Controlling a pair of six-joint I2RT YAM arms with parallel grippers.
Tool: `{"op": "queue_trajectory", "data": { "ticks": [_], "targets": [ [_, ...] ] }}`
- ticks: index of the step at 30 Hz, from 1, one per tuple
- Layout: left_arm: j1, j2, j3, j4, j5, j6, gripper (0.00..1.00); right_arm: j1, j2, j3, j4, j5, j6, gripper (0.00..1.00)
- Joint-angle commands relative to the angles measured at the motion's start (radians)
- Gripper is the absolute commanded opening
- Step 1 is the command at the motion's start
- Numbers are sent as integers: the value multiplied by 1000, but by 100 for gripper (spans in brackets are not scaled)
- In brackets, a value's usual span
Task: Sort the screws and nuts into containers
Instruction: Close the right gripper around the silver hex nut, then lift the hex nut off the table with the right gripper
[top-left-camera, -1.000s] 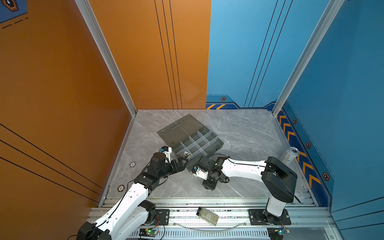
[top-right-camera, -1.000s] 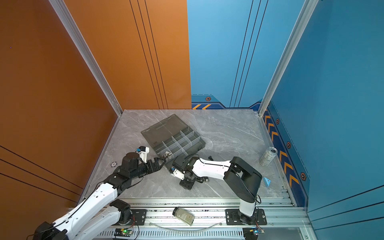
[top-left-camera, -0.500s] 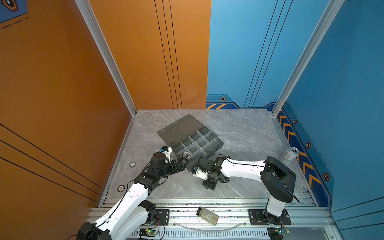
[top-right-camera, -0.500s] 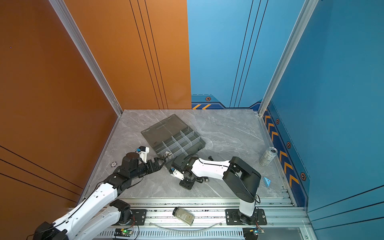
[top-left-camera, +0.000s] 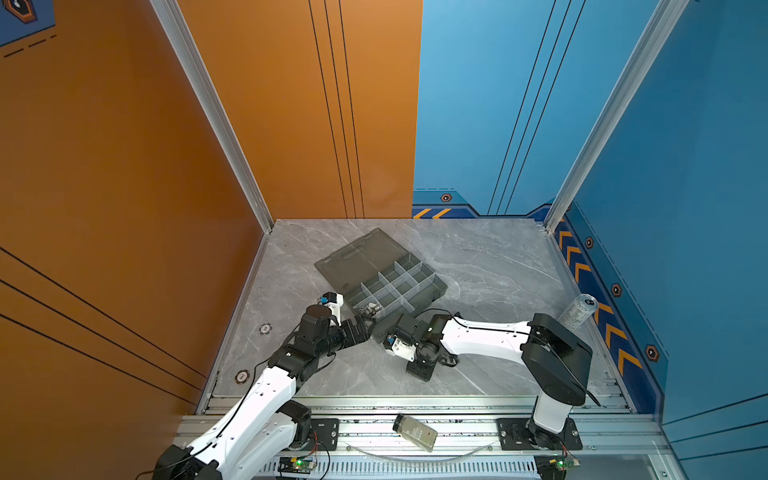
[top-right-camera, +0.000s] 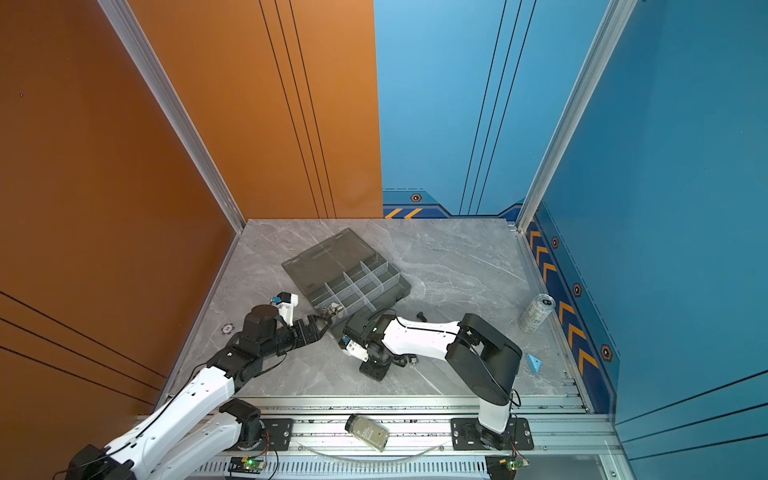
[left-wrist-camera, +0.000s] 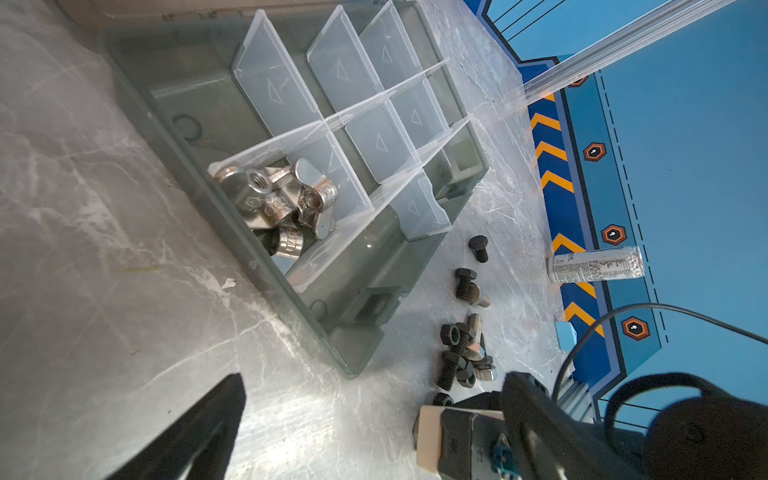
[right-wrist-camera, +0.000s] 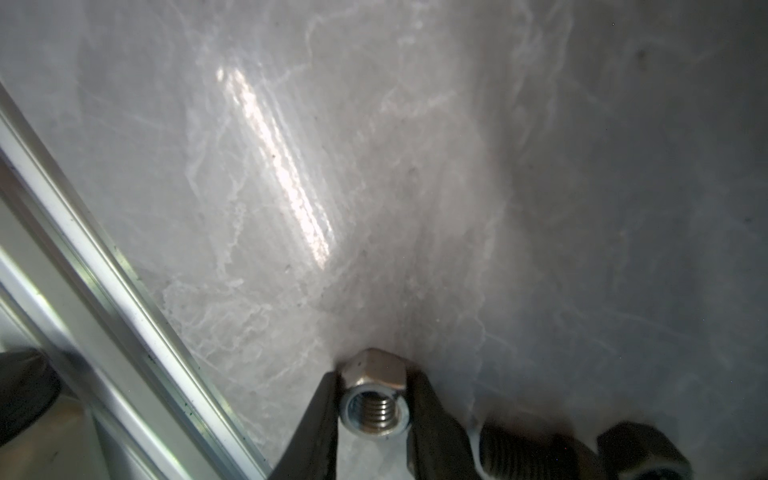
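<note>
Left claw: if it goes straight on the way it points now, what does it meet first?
Probably the near wall of the smoky-grey plastic organiser box, beside the cell of shiny silver wing nuts; if the open left claw rides higher, those nuts.

Both top views — bright, even light, soft shadows on the grey marble tabletop (top-left-camera: 498, 266), sharp throughout. Left wrist view: clear, mild glare on the tabletop, edges stretched. Right wrist view — dim, hazy, one glare streak; hex nut (right-wrist-camera: 372, 376) sharp, screws (right-wrist-camera: 519, 451) blurred.

Wing nuts (left-wrist-camera: 274, 199) in one box cell (left-wrist-camera: 351, 183), blk screws (left-wrist-camera: 455, 361) loose beside, hex nut (right-wrist-camera: 374, 399) gripped
</note>
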Motion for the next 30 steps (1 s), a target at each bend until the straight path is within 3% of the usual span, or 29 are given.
{"op": "queue_trajectory", "data": {
  "ticks": [1, 13, 22, 30],
  "targets": [
    [-8, -15, 4, 5, 4, -1, 98, 6, 22, -1, -43, 21, 9, 20],
    [-8, -20, 3, 5, 3, -2, 98, -41, -104, -21, 43, -7, 46, 1],
    [-8, -20, -1, 10, 4, -4, 98, -151, -247, -34, 150, -149, 81, 0],
    [-8, -18, -2, 13, 3, -6, 98, -254, -275, -2, 248, -234, 121, 0]
  ]
}}
